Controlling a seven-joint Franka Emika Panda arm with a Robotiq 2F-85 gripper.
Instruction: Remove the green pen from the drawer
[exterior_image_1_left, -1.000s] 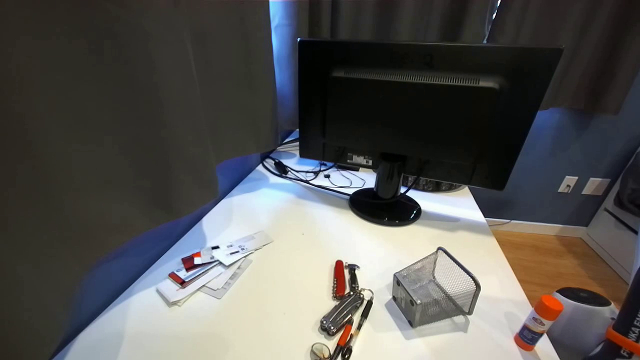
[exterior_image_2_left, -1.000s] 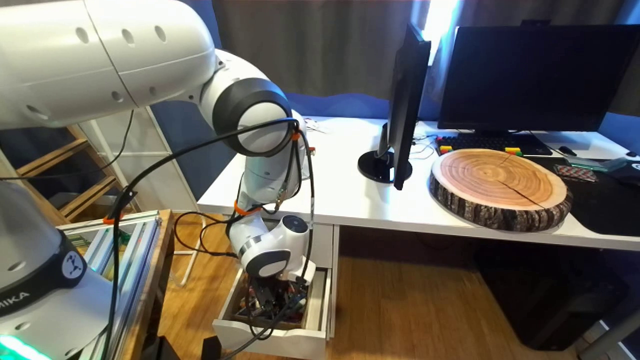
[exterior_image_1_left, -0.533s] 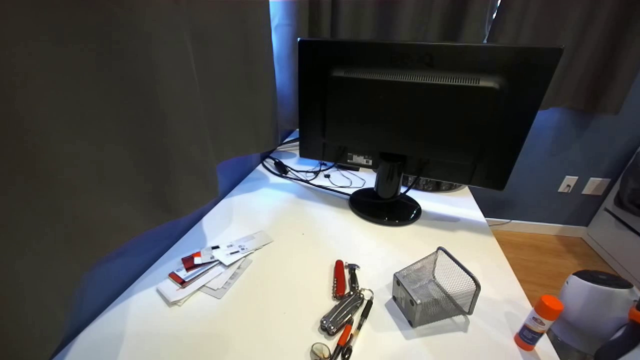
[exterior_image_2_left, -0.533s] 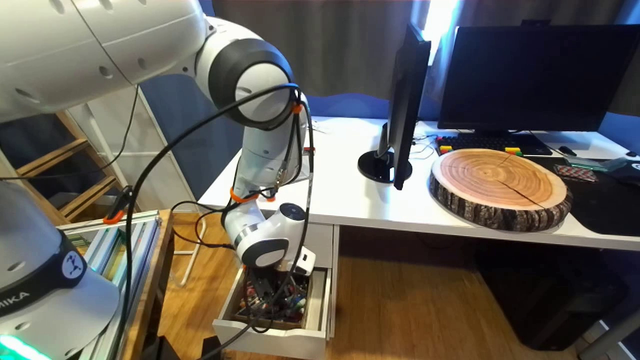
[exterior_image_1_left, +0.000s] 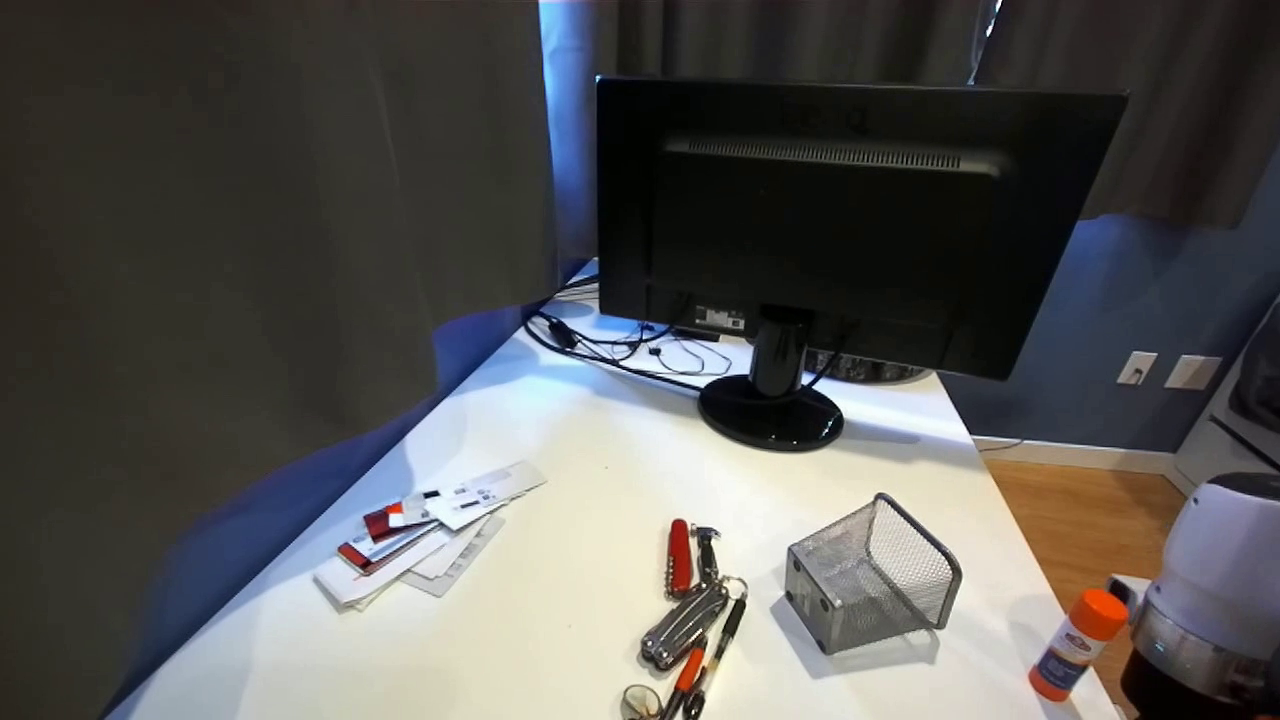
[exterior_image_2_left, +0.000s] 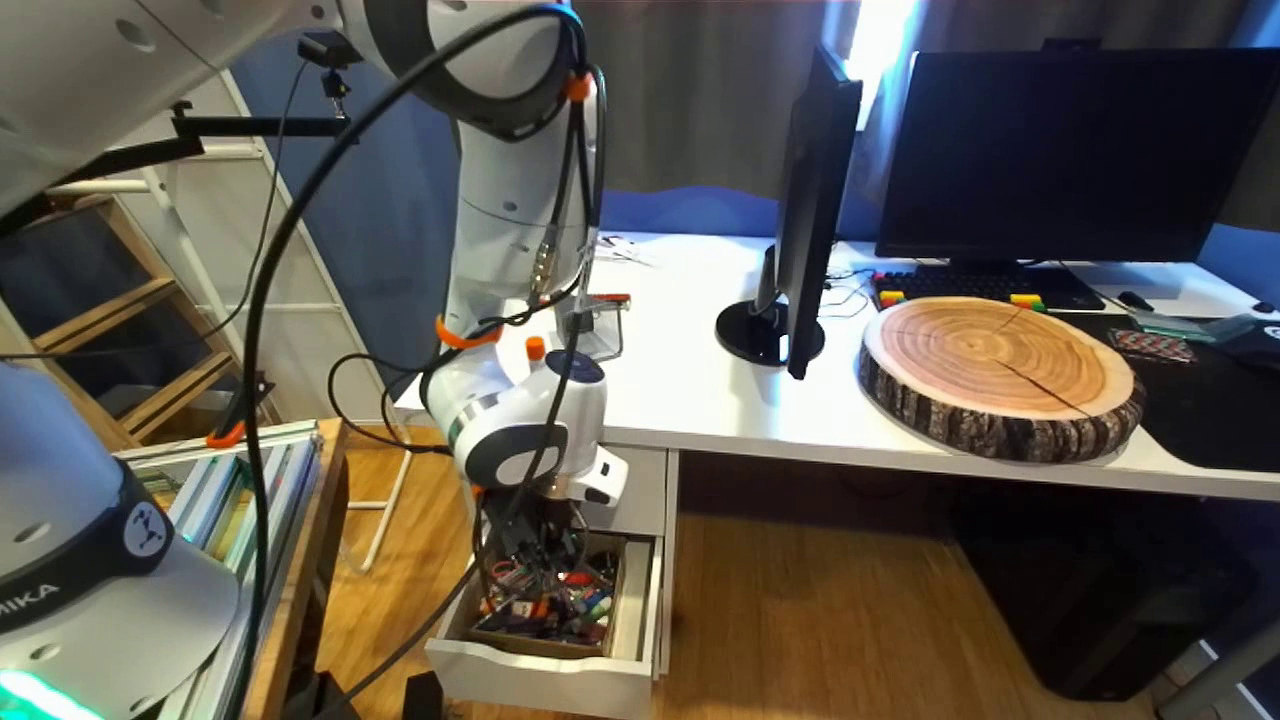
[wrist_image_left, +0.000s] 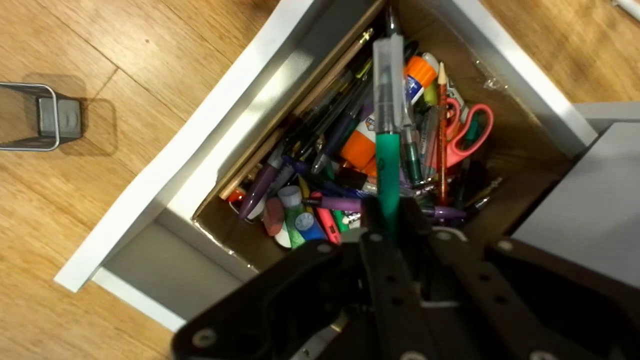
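The green pen (wrist_image_left: 388, 165) has a green body and a clear cap and stands out from my fingertips in the wrist view. My gripper (wrist_image_left: 394, 217) is shut on it at the body's lower end. The drawer (wrist_image_left: 200, 125) is a white pull-out desk drawer, open, with a cardboard box full of pens, markers, scissors and glue sticks below the held pen. In an exterior view the drawer (exterior_image_2_left: 545, 680) is under the desk and my gripper (exterior_image_2_left: 540, 545) is just above its contents. The pen cannot be made out there. The gripper is out of the frame in the remaining exterior view.
The white desk edge (exterior_image_2_left: 740, 443) is beside my arm. On the desk are a wire-mesh box (exterior_image_1_left: 870, 580) lying on its side, an orange glue stick (exterior_image_1_left: 1078, 645), tools (exterior_image_1_left: 685, 625), cards (exterior_image_1_left: 430, 530) and a monitor (exterior_image_1_left: 850, 230). Cables (exterior_image_2_left: 270, 260) hang along the arm.
My arm and gripper have risen out of the drawer, showing more of its contents. The wrist has come up into view at the right edge of an exterior view. The desk things have not moved.
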